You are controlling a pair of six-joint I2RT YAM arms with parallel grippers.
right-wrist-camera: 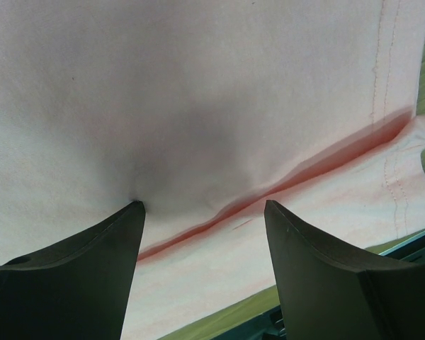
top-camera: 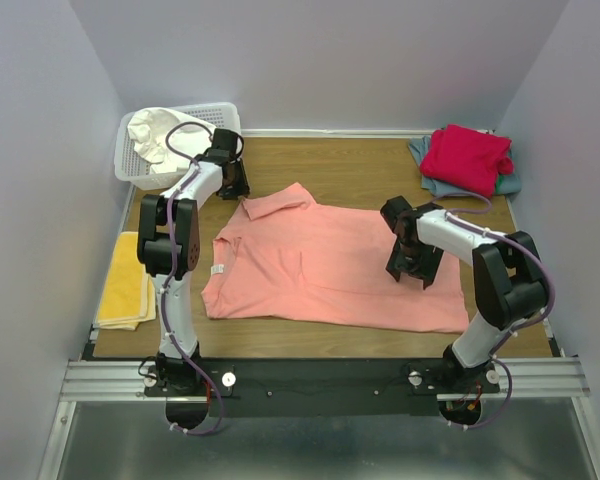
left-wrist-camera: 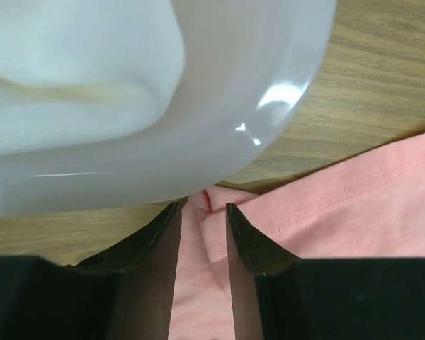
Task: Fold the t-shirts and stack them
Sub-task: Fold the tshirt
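Observation:
The salmon-pink t-shirt [top-camera: 320, 265] lies spread across the middle of the table. My left gripper [top-camera: 232, 185] is at its far left corner by the collar. In the left wrist view the jaws [left-wrist-camera: 202, 207] stand narrowly apart with a fold of pink cloth [left-wrist-camera: 354, 205] filling the gap. My right gripper [top-camera: 412, 272] is open, its tips pressing down on the shirt's right part near the hem [right-wrist-camera: 204, 205]; one fingertip [right-wrist-camera: 131, 212] dimples the cloth [right-wrist-camera: 198, 85]. The crimson-red shirt [top-camera: 467, 155] lies folded on the grey-blue one [top-camera: 508, 183] at the back right. The white shirt [top-camera: 160, 135] sits in the basket.
The white lattice basket [top-camera: 225, 112] stands at the back left, close beside my left gripper; its rim [left-wrist-camera: 269, 85] fills the top of the left wrist view. A folded yellow cloth [top-camera: 125, 285] lies at the table's left edge. Walls close in the table.

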